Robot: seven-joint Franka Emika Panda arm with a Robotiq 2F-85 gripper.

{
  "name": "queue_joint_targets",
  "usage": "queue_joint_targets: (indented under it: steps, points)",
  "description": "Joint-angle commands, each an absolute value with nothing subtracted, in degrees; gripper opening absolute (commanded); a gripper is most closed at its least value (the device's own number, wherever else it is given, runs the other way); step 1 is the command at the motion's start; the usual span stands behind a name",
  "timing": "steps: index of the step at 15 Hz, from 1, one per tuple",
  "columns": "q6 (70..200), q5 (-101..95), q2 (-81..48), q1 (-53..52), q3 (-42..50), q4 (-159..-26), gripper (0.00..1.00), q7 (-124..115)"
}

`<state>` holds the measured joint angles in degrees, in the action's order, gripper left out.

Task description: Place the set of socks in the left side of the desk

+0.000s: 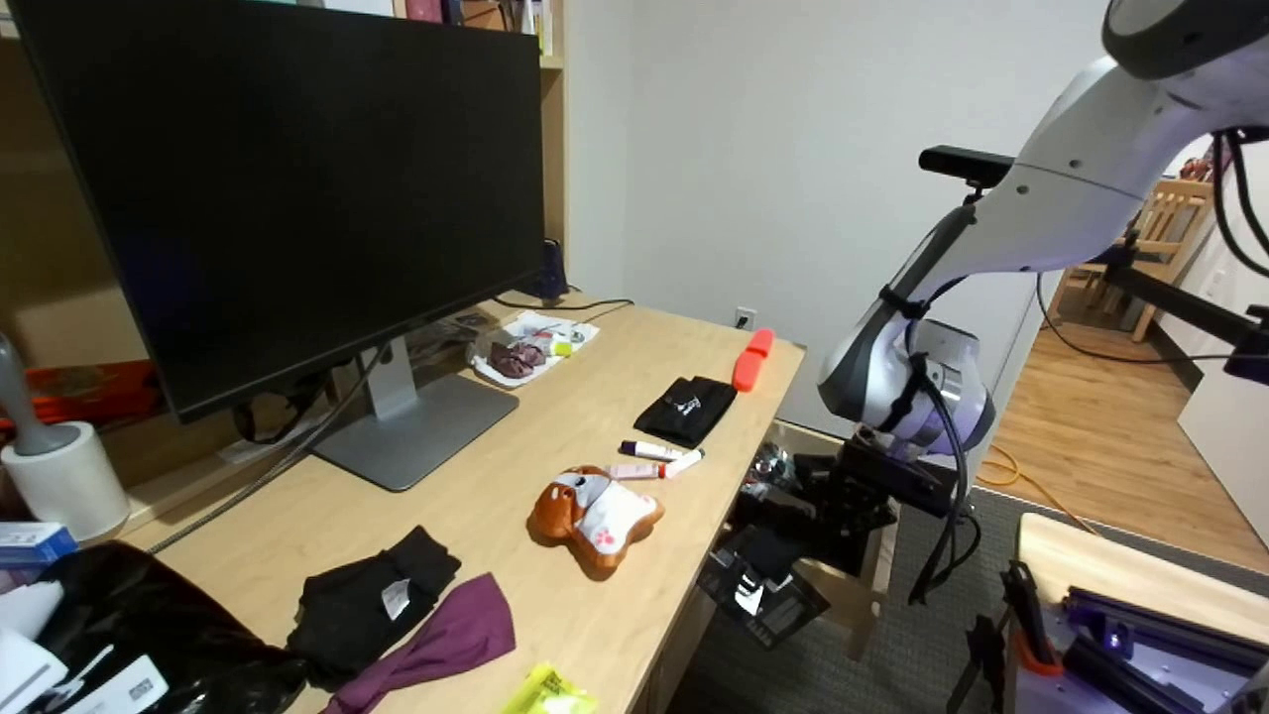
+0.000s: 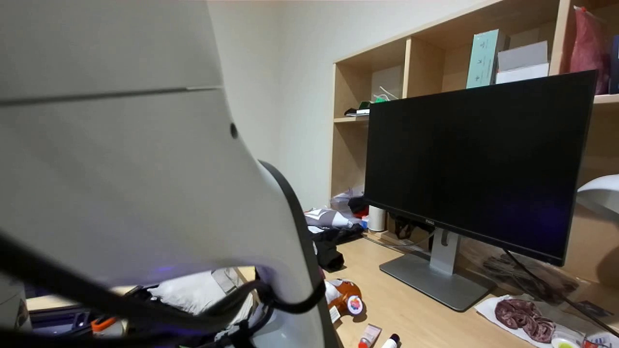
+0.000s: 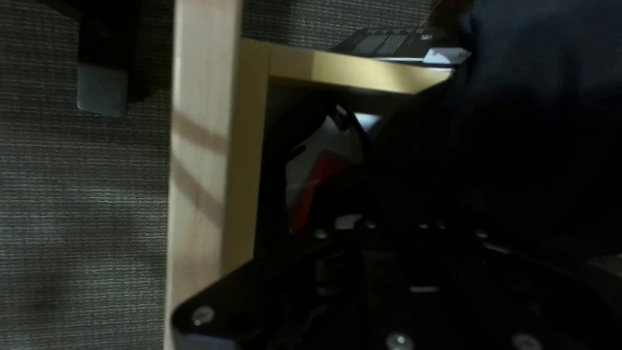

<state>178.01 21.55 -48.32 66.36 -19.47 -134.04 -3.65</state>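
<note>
hanging over open drawer [image 3: 199, 146], dark fingers [image 1: 851, 508], wooden desk [image 1: 560, 421]

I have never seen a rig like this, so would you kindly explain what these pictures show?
The machine is one robot arm. Two pictures are taken from outside it; the dark one, the wrist view, is taken from its wrist. The desk carries a large monitor, an animal toy, a folded black item, a black cloth with a white tag and a purple cloth, among others. The gripper reaches down at an open drawer. It is too dark there to tell whether anything is held.
</note>
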Motion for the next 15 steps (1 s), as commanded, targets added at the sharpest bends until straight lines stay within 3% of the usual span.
queue_joint_targets:
  steps: [1, 15]
  points:
    - [172.14, 21.45, -39.83, 65.53, -17.90, -138.47, 0.09, -5.67]
    - [153.36, 28.40, -23.10, 55.22, -6.14, -140.82, 0.07, -3.26]
